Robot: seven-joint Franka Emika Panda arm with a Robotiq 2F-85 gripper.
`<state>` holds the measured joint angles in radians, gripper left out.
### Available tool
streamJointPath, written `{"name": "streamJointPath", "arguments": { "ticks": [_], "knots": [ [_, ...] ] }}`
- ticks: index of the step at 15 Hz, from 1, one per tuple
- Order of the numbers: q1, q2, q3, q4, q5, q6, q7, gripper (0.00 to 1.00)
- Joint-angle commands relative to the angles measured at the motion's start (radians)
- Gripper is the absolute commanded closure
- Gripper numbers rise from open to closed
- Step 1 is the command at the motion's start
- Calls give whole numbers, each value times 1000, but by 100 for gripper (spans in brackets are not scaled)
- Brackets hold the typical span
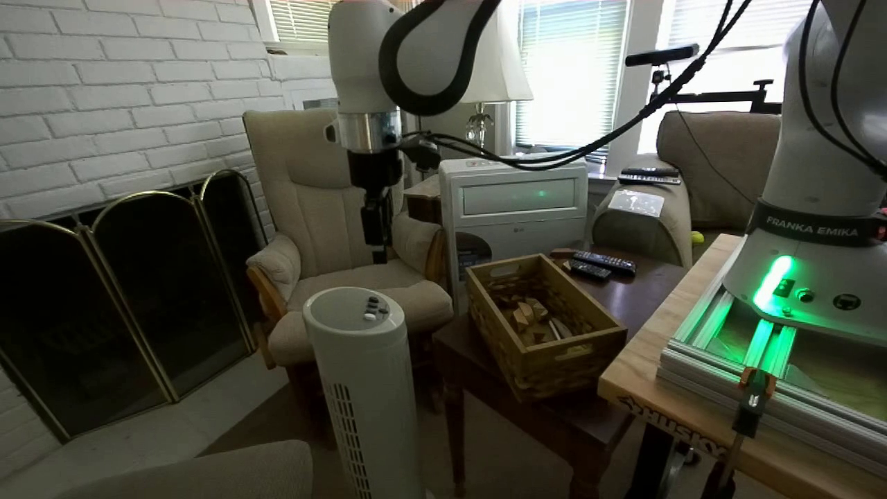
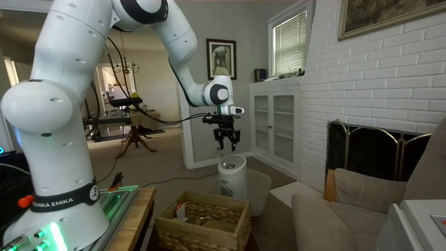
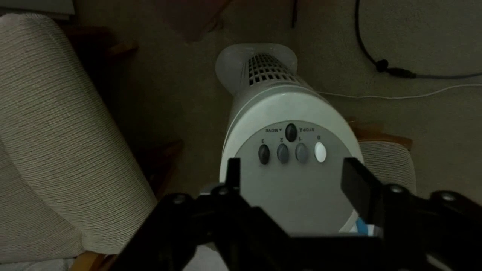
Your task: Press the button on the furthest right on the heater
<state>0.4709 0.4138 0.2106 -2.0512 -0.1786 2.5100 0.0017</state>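
The heater is a white perforated tower point(image 1: 371, 388); it also shows in an exterior view point(image 2: 232, 183) and from above in the wrist view point(image 3: 290, 103). Its grey top carries a row of oval buttons. In the wrist view the white button marked 0 point(image 3: 320, 152) is at the right end and the dark button marked 3 point(image 3: 264, 154) at the left end, two grey ones between. A dark MOVE/STOP button point(image 3: 291, 132) sits above the row. The lettering appears upside down. My gripper point(image 3: 290, 165) is open and empty, fingers pointing down, above the heater's top and apart from it in both exterior views point(image 1: 379, 258) point(image 2: 228, 149).
A beige armchair point(image 1: 326, 208) stands behind the heater. A wicker basket point(image 1: 547, 353) with loose items sits on a dark wooden side table point(image 1: 644, 277) beside it. A fireplace screen point(image 1: 166, 298) and a boxy white unit point(image 1: 516, 235) are nearby. Cables point(image 3: 399, 72) lie on the floor.
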Motion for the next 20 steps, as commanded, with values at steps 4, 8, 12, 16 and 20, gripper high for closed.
{"name": "streamJointPath", "arguments": {
  "ticks": [4, 8, 12, 16, 20],
  "knots": [
    [-38, -233, 52, -179, 23, -82, 67, 0],
    [-60, -324, 83, -231, 88, -150, 104, 0],
    [-71, -308, 93, -203, 84, -174, 113, 0],
    [-74, -312, 97, -206, 84, -177, 116, 0],
    [-75, -311, 97, -206, 84, -177, 116, 0]
  ]
}}
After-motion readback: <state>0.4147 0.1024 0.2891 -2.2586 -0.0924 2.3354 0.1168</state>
